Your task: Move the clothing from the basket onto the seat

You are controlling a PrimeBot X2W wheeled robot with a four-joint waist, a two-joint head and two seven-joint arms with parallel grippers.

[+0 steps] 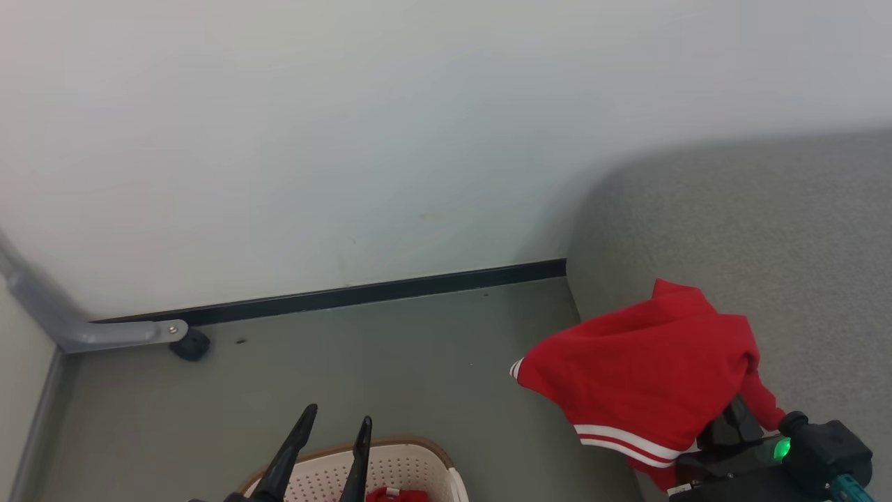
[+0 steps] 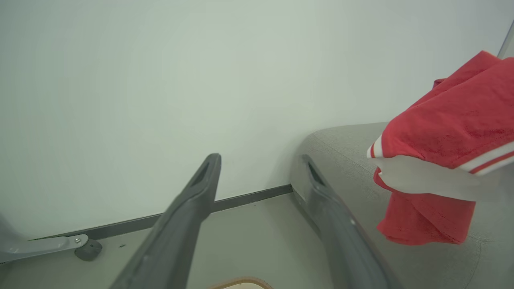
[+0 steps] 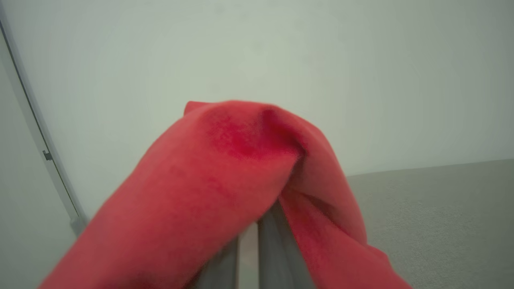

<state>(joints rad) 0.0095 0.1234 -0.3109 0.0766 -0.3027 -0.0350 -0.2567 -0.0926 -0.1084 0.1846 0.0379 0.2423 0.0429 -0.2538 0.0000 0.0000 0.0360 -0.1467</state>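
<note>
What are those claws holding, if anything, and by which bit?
Right gripper: shut on soft red white-striped garment, pinched at a bunched plain-red fold. Left gripper: open, empty.

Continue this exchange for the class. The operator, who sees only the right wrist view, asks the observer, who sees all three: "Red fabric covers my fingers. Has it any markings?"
Observer: Yes. The red garment has paired white stripes along its hem and at a cuff.
Operator: Is any clothing in the basket?
Observer: Yes. A second red piece lies inside the basket.
Operator: What about the left gripper?
Observer: The left gripper is open with nothing between its fingers, and the basket is below it.
</note>
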